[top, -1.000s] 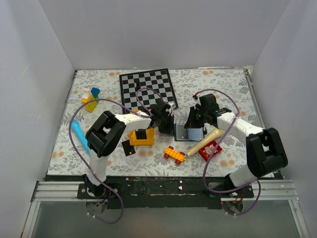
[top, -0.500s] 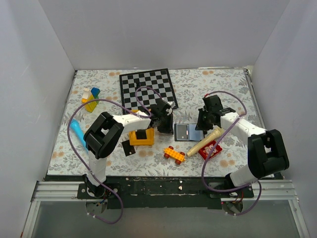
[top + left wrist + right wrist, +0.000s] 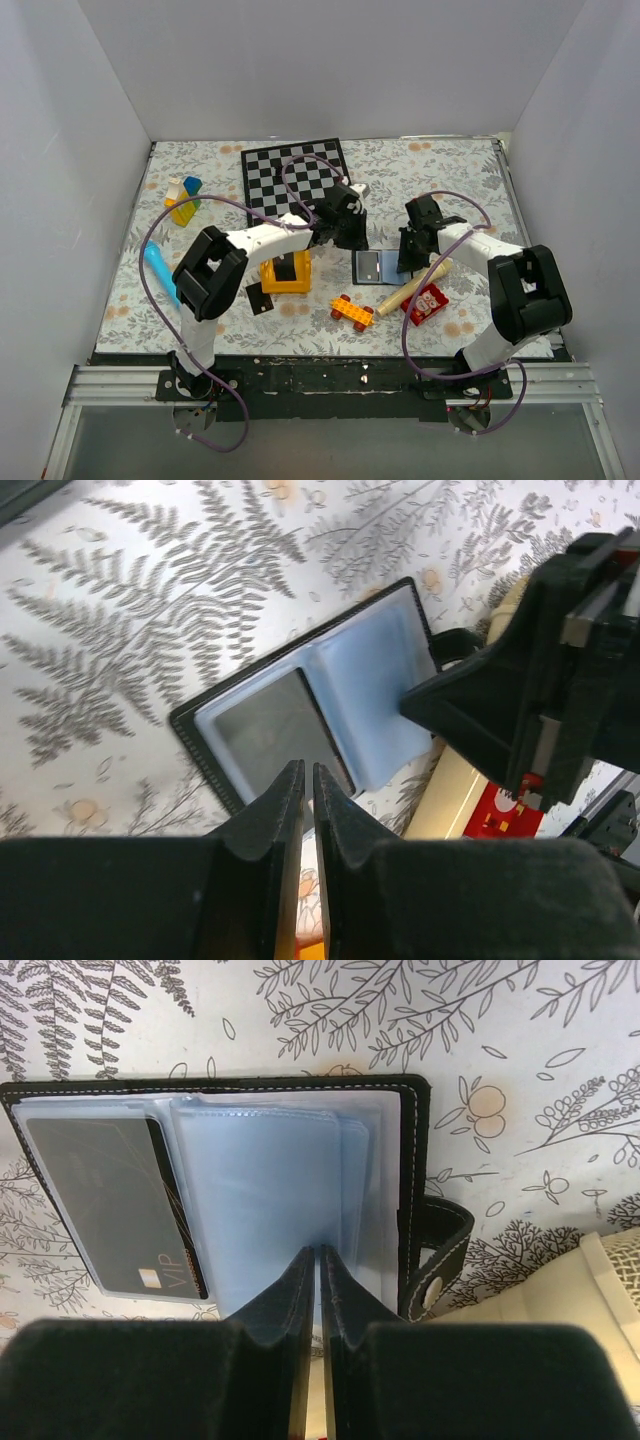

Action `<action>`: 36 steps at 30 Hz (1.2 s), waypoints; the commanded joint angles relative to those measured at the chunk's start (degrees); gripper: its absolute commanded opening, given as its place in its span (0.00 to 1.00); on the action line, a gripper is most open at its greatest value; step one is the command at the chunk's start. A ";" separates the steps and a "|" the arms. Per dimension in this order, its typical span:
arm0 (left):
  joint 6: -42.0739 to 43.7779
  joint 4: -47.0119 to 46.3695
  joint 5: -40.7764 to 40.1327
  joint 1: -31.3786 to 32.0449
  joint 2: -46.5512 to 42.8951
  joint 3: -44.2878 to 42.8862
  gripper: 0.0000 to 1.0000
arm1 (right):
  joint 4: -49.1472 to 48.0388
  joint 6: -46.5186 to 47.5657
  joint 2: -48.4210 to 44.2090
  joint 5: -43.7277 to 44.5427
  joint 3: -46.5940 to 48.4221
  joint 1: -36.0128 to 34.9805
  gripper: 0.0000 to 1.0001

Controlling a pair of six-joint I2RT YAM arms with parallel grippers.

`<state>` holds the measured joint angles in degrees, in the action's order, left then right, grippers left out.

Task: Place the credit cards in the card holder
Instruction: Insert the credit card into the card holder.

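Note:
The card holder [image 3: 372, 266] lies open and flat on the patterned cloth, blue-grey sleeves up [image 3: 270, 1190]. One of the credit cards [image 3: 110, 1205], dark with "VIP" on it, sits in its left pocket [image 3: 265, 725]. Another black card [image 3: 260, 298] lies loose on the cloth at the left, and one stands in the yellow block [image 3: 288, 270]. My right gripper [image 3: 320, 1255] is shut, its tips over the holder's right sleeve, with nothing seen between them. My left gripper [image 3: 308, 770] hangs shut and empty above the holder's left edge.
A cream rolling pin [image 3: 412, 285] and a red packet [image 3: 428, 303] lie right beside the holder. An orange brick [image 3: 352, 311] is in front, a chessboard [image 3: 297, 173] behind. Coloured blocks [image 3: 182, 198] and a blue tube [image 3: 160, 270] sit at the far left.
The holder still lies flat and open. My left gripper has moved back and to the right, away from the yellow block.

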<state>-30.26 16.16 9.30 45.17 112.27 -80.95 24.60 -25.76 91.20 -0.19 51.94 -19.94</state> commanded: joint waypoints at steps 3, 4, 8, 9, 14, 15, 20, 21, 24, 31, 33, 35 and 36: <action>2.49 1.50 2.48 2.56 4.10 -2.81 0.09 | -1.31 0.62 1.44 -4.20 1.67 0.08 0.10; 2.49 1.94 2.39 2.56 4.71 -2.46 0.08 | -1.74 0.53 1.70 -5.08 1.58 0.17 0.10; 2.31 2.65 1.07 2.64 5.24 -0.10 0.08 | -3.15 1.06 2.05 -8.07 1.41 0.08 0.07; 2.22 2.65 0.81 2.56 5.15 0.70 0.08 | -3.68 1.15 2.14 -8.95 1.23 0.17 0.07; 2.05 2.82 0.02 2.56 4.63 2.29 0.08 | -4.73 1.41 3.11 -11.50 1.41 0.17 0.06; 1.87 2.73 0.02 2.56 4.45 2.46 0.07 | -4.74 1.24 3.20 -11.85 1.49 0.17 0.06; 1.87 0.02 0.54 2.56 1.91 3.51 0.07 | -5.35 1.06 3.72 -12.56 1.49 0.08 0.05; 2.05 -1.73 1.15 2.64 1.29 3.95 0.07 | -5.26 1.06 3.90 -12.56 1.41 0.17 0.05; 2.66 -4.64 3.00 2.99 0.06 4.31 0.07 | -5.00 1.24 4.51 -12.38 1.50 0.17 0.05; 3.98 -8.51 5.11 5.10 1.99 2.55 0.06 | -5.79 0.71 5.57 -13.44 1.23 0.17 0.03; 3.89 -9.22 5.64 5.37 2.43 2.11 0.06 | -5.88 0.80 5.92 -13.70 1.32 0.17 0.03; 3.89 -9.83 6.08 5.72 2.69 1.76 0.06 | -5.97 0.80 6.18 -13.70 1.32 0.17 0.03; 3.98 -9.84 6.25 5.72 2.95 1.50 0.07 | -5.97 0.71 6.27 -13.70 1.32 0.17 0.03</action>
<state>-27.44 8.93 13.72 50.26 116.31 -77.32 19.51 -25.28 95.33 -13.69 52.51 -19.59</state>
